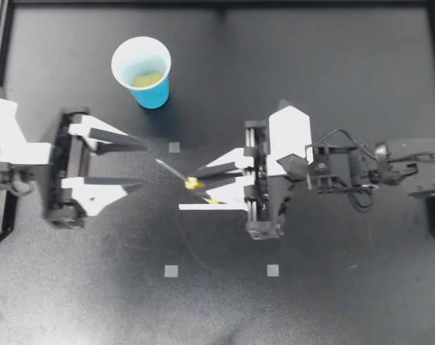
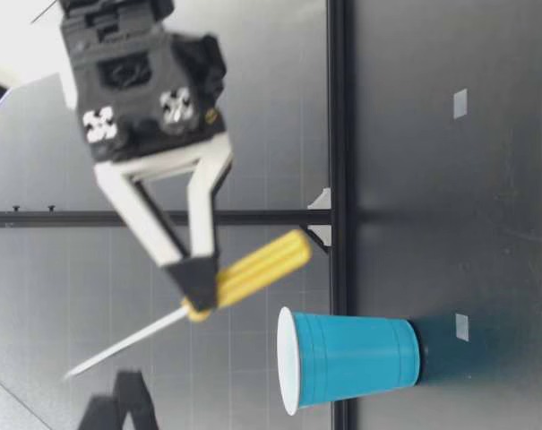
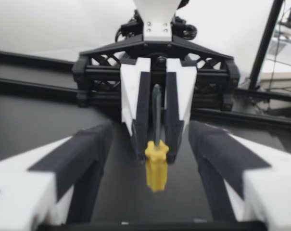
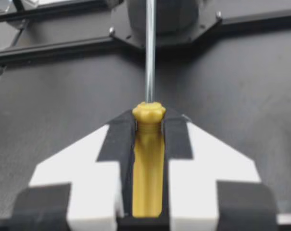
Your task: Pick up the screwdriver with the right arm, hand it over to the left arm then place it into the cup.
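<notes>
Right gripper (image 1: 199, 188) is clamped on the handle of the yellow-handled, steel-shafted screwdriver (image 1: 192, 182) and holds it tilted in the air above the black table (image 1: 332, 302). The thin shaft points toward the left gripper (image 1: 142, 164), whose fingers are spread wide and grasp nothing. The blue plastic cup (image 1: 154, 95) stands upright on the table near the left gripper, apart from both grippers.

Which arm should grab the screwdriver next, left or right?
Left. The left end effector stands open, and the screwdriver points its metal shaft toward it. The right end effector is shut on the yellow handle, so it can only offer it.
</notes>
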